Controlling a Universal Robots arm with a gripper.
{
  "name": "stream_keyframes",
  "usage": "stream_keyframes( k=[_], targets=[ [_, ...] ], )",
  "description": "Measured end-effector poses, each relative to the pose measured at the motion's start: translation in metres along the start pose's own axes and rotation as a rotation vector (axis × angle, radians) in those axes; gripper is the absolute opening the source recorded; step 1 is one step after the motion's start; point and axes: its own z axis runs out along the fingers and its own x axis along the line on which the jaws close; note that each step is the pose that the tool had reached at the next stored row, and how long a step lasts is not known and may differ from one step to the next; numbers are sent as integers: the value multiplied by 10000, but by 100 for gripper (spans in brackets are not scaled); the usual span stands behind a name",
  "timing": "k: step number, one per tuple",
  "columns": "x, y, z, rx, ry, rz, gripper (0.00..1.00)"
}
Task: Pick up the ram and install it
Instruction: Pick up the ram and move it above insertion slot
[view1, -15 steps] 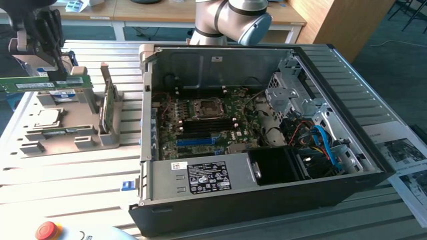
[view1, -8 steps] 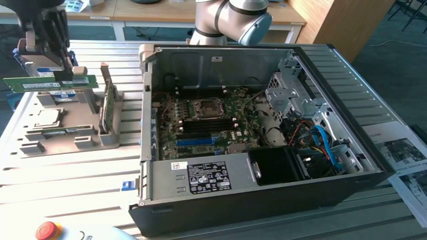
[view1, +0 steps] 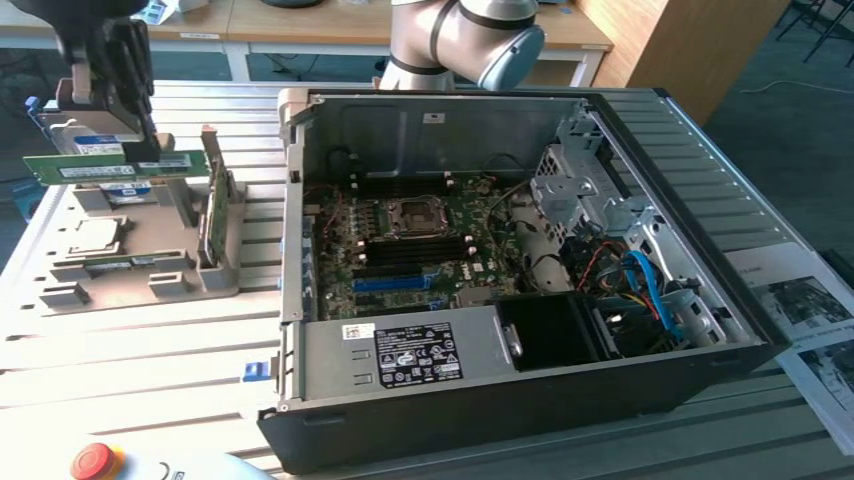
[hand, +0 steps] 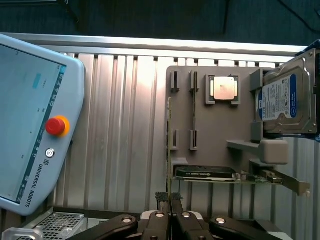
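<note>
The ram (view1: 94, 170), a long thin green stick with a white label, hangs level in the air above the grey parts holder (view1: 134, 265) at the exterior view's left. My gripper (view1: 144, 148) is shut on its upper edge. In the wrist view the ram (hand: 168, 145) shows edge-on as a thin line running out from between the black fingertips (hand: 161, 198) of my gripper (hand: 168, 199). The open computer case (view1: 694, 330) with its motherboard (view1: 414, 250) lies to the exterior view's right of the holder, apart from the ram.
On the holder (hand: 215, 135) are a silver hard drive (hand: 282, 100) with a blue label, a processor (hand: 223, 90) and a broader green expansion card (hand: 215, 173) standing on edge (view1: 210, 205). A teach pendant (hand: 35, 125) lies on the slatted table. Papers (view1: 814, 320) lie at the exterior view's right.
</note>
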Motion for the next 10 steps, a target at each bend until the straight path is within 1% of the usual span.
stream_keyframes(
  k=[10],
  targets=[
    [16, -147, -6, 0, 0, 1, 12]
  ],
)
